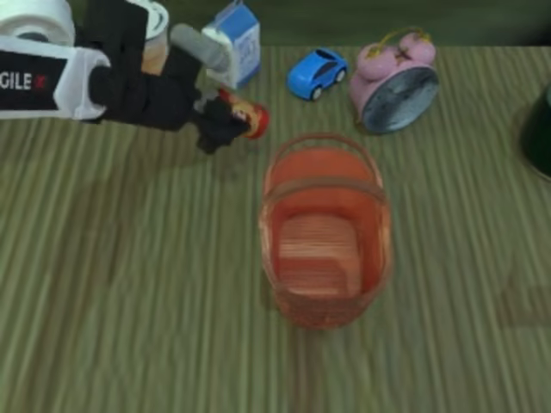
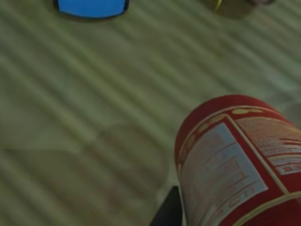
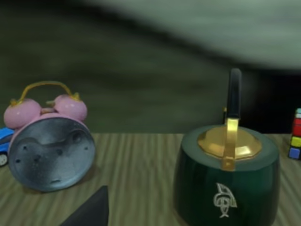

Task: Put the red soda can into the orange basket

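The left pincer [image 1: 231,122] of the AgileX pair is closed on the small red cylindrical soda can [image 1: 250,117] with gold-and-white lettering, gripping it near one end, above the striped green tabletop [image 1: 129,301] toward its far side. In the top view the can lies tilted rather than upright: its long axis runs roughly left to right, in line with the pincer, and its free end points away from the pincer toward the table's right. The left wrist view shows the can [image 2: 240,165] filling the near corner, its label panel of fine print facing the camera and a dark finger [image 2: 167,212] against its side. The oval orange woven-look basket [image 1: 379,249] with thin arched handles and a ribbed floor sits on the tabletop just beyond and nearer the camera than the pincer, apart from the can, which hangs short of its far rim. Behind the pincer stands a blue-and-white carton [image 1: 239,39]; farther off past the can's free end are a small blue toy car [image 1: 317,73] and a pink twin-bell alarm clock [image 1: 396,82]. The right arm is parked out of the top view; its wrist camera looks at the clock's back [image 3: 49,153] and a dark green kettle [image 3: 225,183] with a gold lid, and whether its pincer is open I cannot tell.
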`<action>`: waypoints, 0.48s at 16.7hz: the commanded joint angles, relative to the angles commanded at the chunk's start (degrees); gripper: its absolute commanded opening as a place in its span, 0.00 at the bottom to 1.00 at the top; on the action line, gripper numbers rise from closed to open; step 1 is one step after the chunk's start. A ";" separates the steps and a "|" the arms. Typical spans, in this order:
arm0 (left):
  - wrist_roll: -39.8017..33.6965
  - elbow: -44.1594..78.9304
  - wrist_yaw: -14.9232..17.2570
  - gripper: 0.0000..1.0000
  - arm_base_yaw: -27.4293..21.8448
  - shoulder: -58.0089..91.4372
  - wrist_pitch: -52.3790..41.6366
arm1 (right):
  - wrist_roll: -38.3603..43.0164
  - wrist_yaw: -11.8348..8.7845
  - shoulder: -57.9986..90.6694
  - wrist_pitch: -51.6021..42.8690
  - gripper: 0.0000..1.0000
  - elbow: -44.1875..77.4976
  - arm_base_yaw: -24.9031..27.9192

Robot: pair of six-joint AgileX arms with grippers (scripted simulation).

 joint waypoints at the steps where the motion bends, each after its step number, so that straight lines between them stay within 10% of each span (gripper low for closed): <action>1: -2.17 -1.45 4.00 0.00 -0.52 -0.39 5.84 | 0.00 0.00 0.00 0.00 1.00 0.00 0.00; 8: -14.98 -10.34 28.63 0.00 -3.70 -5.21 41.08 | 0.00 0.00 0.00 0.00 1.00 0.00 0.00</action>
